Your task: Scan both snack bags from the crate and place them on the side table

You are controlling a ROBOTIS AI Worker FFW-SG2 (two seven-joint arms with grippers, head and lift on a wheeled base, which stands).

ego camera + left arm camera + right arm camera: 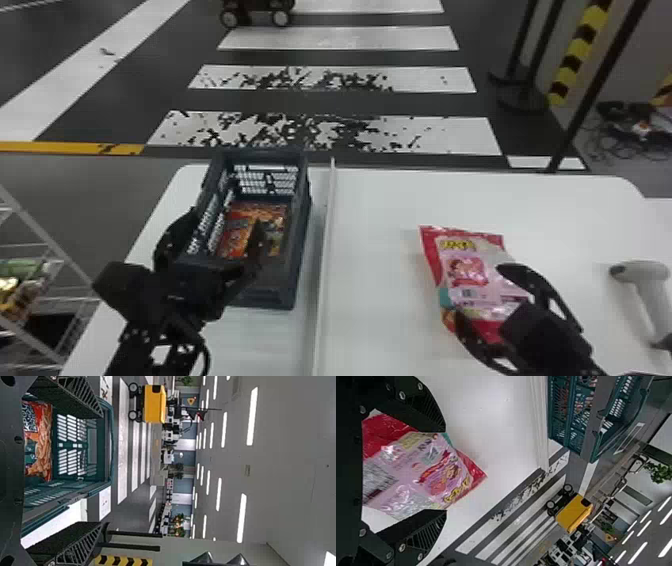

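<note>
White-striped dark floor, white table, wire shelf, yellow-and-black striped post, ceiling strip lights

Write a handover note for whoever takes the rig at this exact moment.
Left tool: open, empty, at the crate, one finger over its inside.
Right tool: open, fingers spread either side of the pink snack bag, not gripping it.
Things: orange snack bag in the crate; pink bag flat on the white table, right of the crate; scanner lying farther right.
Done: pink bag is outside the crate. Whether it has been scanned, I can't tell.
Left: lift out the orange bag, scan what's unscanned, set both on the side table.
</note>
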